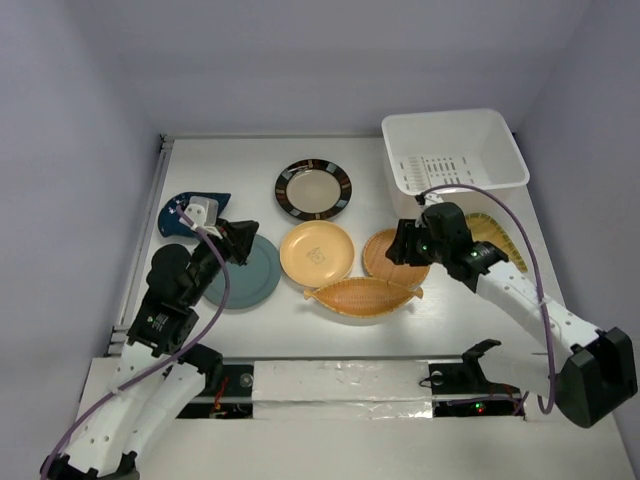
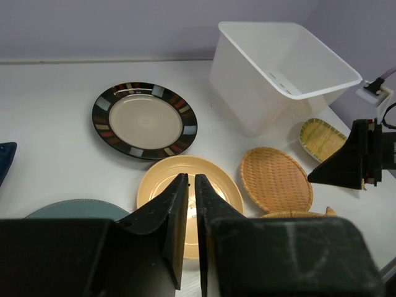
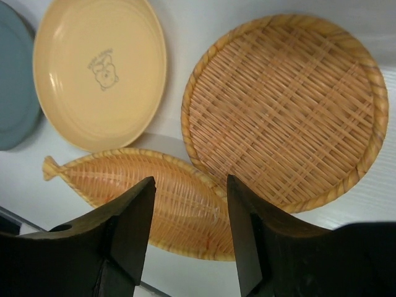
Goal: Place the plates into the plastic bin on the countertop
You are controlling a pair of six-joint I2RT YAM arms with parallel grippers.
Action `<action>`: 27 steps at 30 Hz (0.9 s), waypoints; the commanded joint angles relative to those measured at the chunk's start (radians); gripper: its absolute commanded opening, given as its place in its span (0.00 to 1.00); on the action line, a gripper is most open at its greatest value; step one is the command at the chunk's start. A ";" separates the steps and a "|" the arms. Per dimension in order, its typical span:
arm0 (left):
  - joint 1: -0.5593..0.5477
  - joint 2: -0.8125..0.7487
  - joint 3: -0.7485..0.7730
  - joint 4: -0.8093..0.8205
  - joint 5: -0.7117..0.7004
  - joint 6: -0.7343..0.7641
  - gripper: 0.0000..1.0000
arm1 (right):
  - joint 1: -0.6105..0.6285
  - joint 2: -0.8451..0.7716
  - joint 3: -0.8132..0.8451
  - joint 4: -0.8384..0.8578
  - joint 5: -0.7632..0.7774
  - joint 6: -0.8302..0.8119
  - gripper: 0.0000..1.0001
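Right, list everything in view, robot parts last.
plastic bin: one, white, far right, no plate seen inside
countertop: one, white, under everything
rimmed plate: one, cream with dark striped rim, far centre
teardrop plate: one, dark blue, far left, partly hidden by the left arm
grey-teal plate: one, near left
yellow plate: one, centre
round woven plate: one, tan, right of the yellow plate
boat-shaped woven plate: one, tan, near centre
fan-shaped woven plate: one, tan, right, partly hidden by the right arm
left gripper: one, black, shut, empty
right gripper: one, black, open, empty, above the woven plates
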 commanded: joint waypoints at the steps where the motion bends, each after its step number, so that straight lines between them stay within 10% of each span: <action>1: -0.005 -0.017 0.044 0.008 -0.018 -0.002 0.09 | 0.016 0.034 -0.016 0.027 0.014 -0.040 0.56; 27: -0.033 -0.054 0.045 -0.001 -0.036 0.006 0.26 | 0.214 0.295 -0.088 0.102 -0.099 0.084 0.59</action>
